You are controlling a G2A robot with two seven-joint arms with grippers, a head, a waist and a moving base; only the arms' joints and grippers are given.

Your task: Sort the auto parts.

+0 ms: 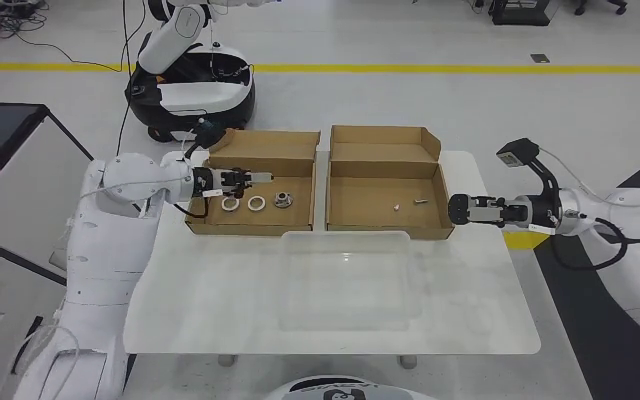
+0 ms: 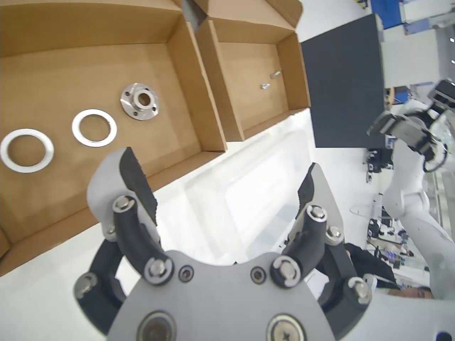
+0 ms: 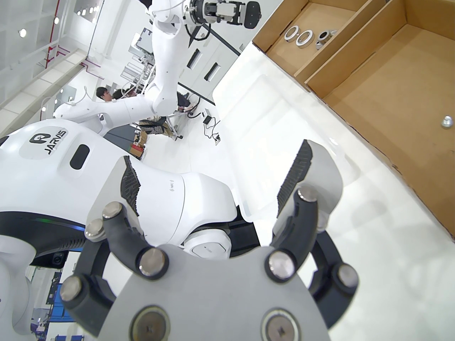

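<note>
A clear tub (image 1: 345, 290) sat in the middle of the table (image 1: 180, 300), and it serves here as the marker for everything else. Just beyond the tub, on the side away from the robot, two open cardboard boxes stood side by side with a narrow gap between them.

The left box (image 1: 300, 212) held two rings (image 1: 230, 204) and a flange (image 1: 284, 198), in a row near its tub-side wall. The right box (image 1: 370, 205) held two small screws (image 1: 398, 208), a little apart from each other on bare cardboard. That split looked deliberate: round, flat parts in one box and fasteners in the other, so the sort seemed to go by kind. With all five parts lying in boxes, the job looked near done.

The left claw (image 2: 218, 164) hung over the left box, past the rings from the tub. It was spread and gripped nothing, a stance that probably kept it off the parts below. The right claw (image 3: 217, 157) was also spread and empty. It sat just outside the right box's outer wall, beyond the tub's far right corner, likely parked there to keep both boxes unblocked.
</note>
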